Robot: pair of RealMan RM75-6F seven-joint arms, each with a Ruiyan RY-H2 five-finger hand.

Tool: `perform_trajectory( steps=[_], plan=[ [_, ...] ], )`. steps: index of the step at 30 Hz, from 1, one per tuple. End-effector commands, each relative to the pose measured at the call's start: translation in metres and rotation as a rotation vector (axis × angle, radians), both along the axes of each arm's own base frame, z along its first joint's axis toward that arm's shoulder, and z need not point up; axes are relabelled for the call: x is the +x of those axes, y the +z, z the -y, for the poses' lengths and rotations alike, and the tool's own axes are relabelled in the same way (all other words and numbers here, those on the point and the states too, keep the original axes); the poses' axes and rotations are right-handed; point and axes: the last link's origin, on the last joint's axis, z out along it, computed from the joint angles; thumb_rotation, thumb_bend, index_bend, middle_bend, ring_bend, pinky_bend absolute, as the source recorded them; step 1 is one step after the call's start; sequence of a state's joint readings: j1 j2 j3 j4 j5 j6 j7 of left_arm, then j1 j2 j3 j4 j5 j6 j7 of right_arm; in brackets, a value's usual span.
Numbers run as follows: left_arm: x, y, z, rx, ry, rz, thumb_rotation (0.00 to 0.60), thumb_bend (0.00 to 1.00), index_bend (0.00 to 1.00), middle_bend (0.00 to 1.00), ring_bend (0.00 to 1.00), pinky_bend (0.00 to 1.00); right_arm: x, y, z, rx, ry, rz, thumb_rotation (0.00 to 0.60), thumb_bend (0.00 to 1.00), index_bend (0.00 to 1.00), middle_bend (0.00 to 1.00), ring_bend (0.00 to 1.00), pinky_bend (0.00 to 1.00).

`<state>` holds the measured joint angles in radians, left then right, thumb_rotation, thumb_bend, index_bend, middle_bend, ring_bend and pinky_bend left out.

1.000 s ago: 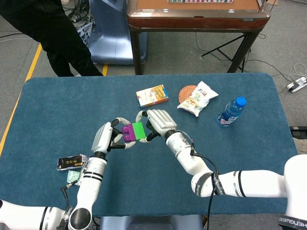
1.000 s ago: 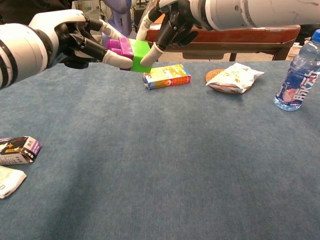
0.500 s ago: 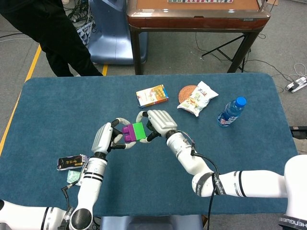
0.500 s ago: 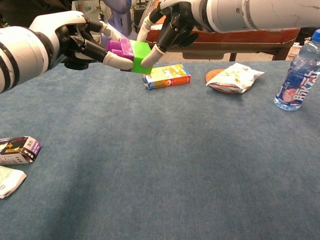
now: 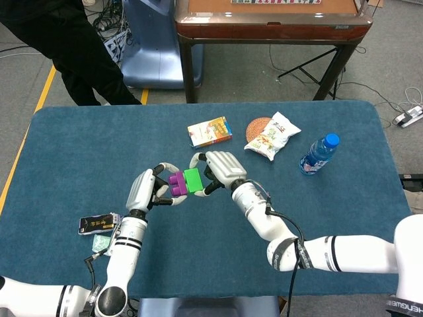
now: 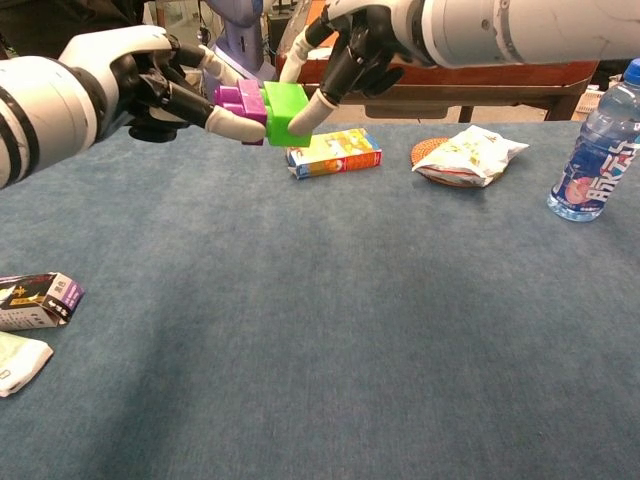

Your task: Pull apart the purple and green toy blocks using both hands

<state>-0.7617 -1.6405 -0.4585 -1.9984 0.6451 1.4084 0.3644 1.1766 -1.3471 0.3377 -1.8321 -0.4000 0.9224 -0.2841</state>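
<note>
The left hand (image 6: 150,85) gripped the purple block (image 6: 238,100) and the right hand (image 6: 350,50) gripped the green block (image 6: 287,110) — both held in the air above the table (image 6: 350,330). The pair lay along a left-right axis between the hands, seemingly barely joined — so the pull likely had to run straight outward, each hand toward its own side.

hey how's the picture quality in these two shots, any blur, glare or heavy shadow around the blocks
Head view: evenly lit, sharp, no glare; the purple block and green block read clearly between the left hand and right hand. Chest view: blocks sharp, only a soft broad shadow on the blue table, and the forearms bulge large at the frame's top edges.
</note>
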Motion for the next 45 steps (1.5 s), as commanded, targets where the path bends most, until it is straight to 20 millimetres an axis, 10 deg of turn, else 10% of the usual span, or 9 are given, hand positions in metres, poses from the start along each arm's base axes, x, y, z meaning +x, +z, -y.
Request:
perform_trajectory(
  steps=[1, 25, 40, 45],
  plan=[
    [0.0, 0.0, 0.0, 0.002, -0.003, -0.001, 0.6, 0.0, 0.76, 1.0, 1.0, 1.0, -0.001, 0.0, 0.0, 0.001, 0.0, 0.001, 0.6, 0.01, 0.62, 1.0, 1.0, 1.0],
    [-0.009, -0.005, 0.0, -0.009, 0.011, -0.017, 0.6, 0.0, 0.77, 1.0, 1.0, 1.0, -0.033, 0.012, 0.0, -0.028, -0.031, -0.026, 0.6, 0.01, 0.62, 1.0, 1.0, 1.0],
    [-0.01, -0.048, 0.011, -0.103, -0.073, -0.127, 0.6, 0.0, 0.77, 1.0, 1.0, 1.0, -0.082, -0.002, 0.007, -0.176, 0.009, -0.354, 0.6, 0.01, 0.62, 1.0, 1.0, 1.0],
    [-0.01, -0.062, 0.014, -0.102, -0.124, -0.2, 0.6, 0.0, 0.72, 1.0, 1.0, 1.0, -0.089, -0.013, 0.007, -0.183, 0.031, -0.403, 0.6, 0.0, 0.46, 1.0, 1.0, 1.0]
  ],
)
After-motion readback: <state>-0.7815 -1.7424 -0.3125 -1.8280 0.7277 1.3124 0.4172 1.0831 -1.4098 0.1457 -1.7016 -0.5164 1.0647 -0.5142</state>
